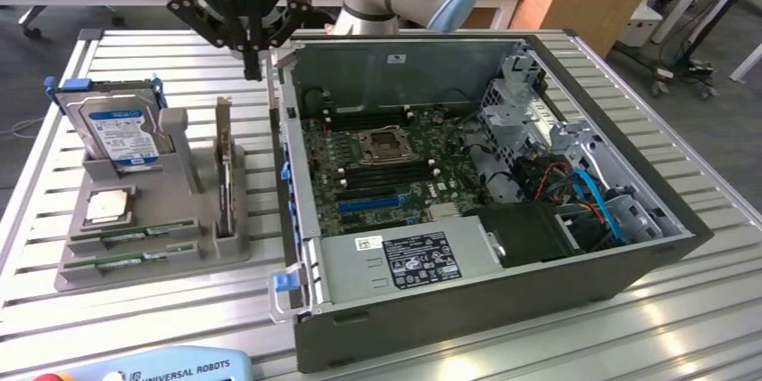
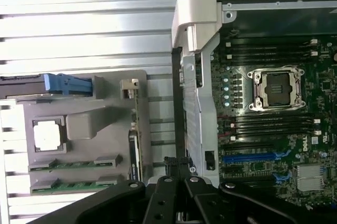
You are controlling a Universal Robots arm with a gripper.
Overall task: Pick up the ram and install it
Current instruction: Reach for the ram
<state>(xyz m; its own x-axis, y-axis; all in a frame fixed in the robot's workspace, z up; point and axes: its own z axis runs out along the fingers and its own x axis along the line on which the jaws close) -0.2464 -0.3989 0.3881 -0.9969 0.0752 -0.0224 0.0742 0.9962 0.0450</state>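
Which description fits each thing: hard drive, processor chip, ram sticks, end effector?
1 hard drive
2 processor chip
3 ram sticks
4 end effector

A flat in the holder's two long slots
B upright in the holder
C shut, in the air beside the case
D flat in the holder's square pocket

Pairs: 1-B, 2-D, 3-A, 4-C

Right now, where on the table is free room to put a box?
Bare table slats lie in front of the grey parts holder, up to the teach pendant, and to the exterior view's right of the computer case. Behind the holder is bare, but the shut gripper hangs there. The holder-case gap is narrow.
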